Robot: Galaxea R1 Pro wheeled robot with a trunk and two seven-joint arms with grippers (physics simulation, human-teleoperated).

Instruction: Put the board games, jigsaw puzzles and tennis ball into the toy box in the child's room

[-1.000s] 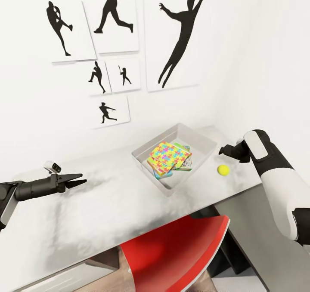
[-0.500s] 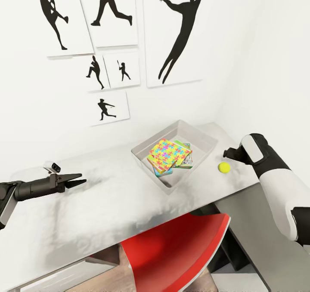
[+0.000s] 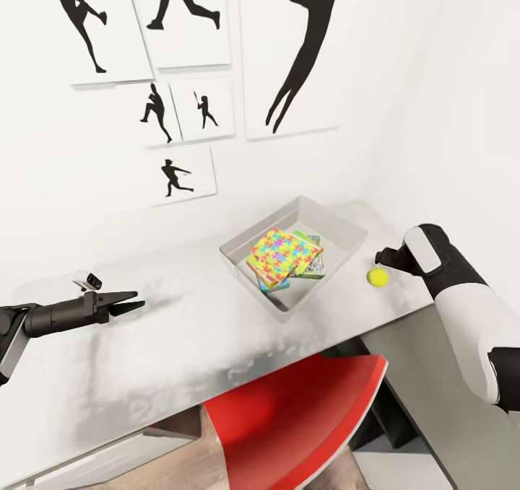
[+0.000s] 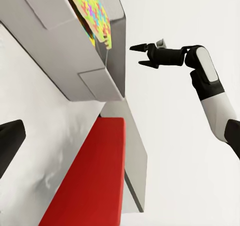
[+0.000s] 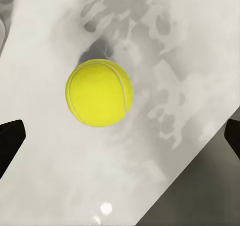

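Right hand (image 3: 385,257), fingers spread and holding nothing, hovers over the small yellow-green tennis ball (image 3: 376,277) near the white worktop's (image 3: 180,331) right edge. Wrist view: ball (image 5: 99,92) lies between the fingertips (light, round, likely to roll), so grip across its middle.

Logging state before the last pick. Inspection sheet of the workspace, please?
Surface: white table, mottled grey sheen.
Job's things: toy box holds a jigsaw puzzle on top of stacked game boxes; tennis ball on the table beside the box, outside it.
Clutter: nothing seen.
Grippers: right gripper open, just above the ball; left gripper open, empty, over the table away from the box.
Cables: nothing seen.
Surroundings: red chair tucked under the table; silhouette pictures on the white wall.
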